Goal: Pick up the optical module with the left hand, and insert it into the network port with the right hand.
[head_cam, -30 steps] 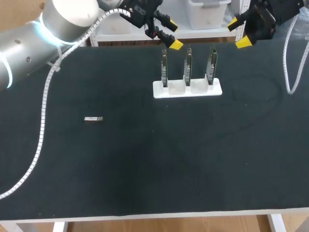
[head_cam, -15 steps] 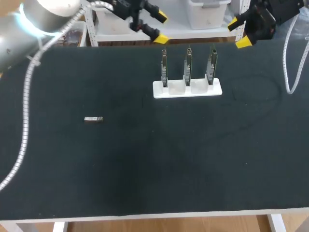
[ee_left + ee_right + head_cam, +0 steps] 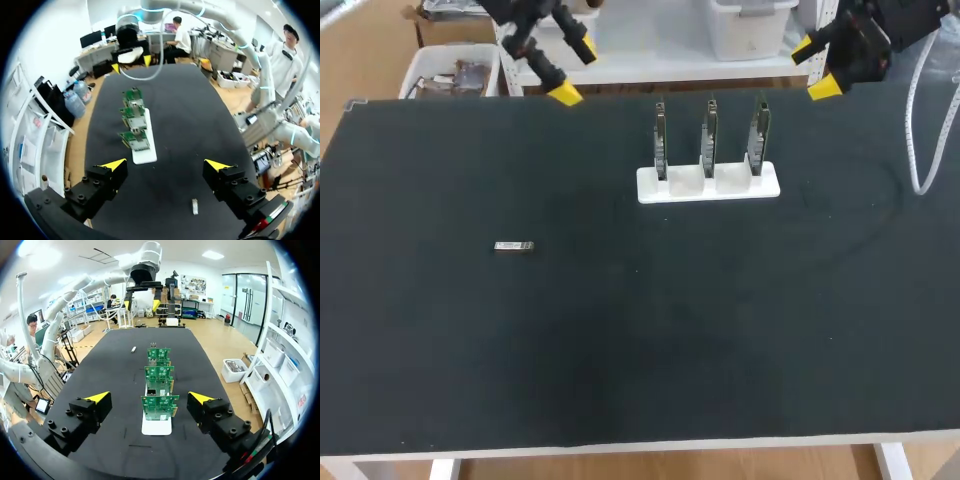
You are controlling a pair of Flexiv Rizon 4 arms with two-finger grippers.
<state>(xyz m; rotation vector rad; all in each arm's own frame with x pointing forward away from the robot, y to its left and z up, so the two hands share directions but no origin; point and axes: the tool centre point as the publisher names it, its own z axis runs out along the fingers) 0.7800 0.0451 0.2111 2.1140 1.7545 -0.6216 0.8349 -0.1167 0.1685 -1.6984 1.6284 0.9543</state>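
both the left gripper [image 3: 573,72] and the right gripper [image 3: 813,68] are spread wide and empty; the small optical module [image 3: 513,246], lying flat, could be nudged aside if approached off-centre

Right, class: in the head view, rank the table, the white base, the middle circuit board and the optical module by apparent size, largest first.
1. the table
2. the white base
3. the middle circuit board
4. the optical module: both look like slim slivers here, and the board is seen edge-on, but it still looks clearly larger.
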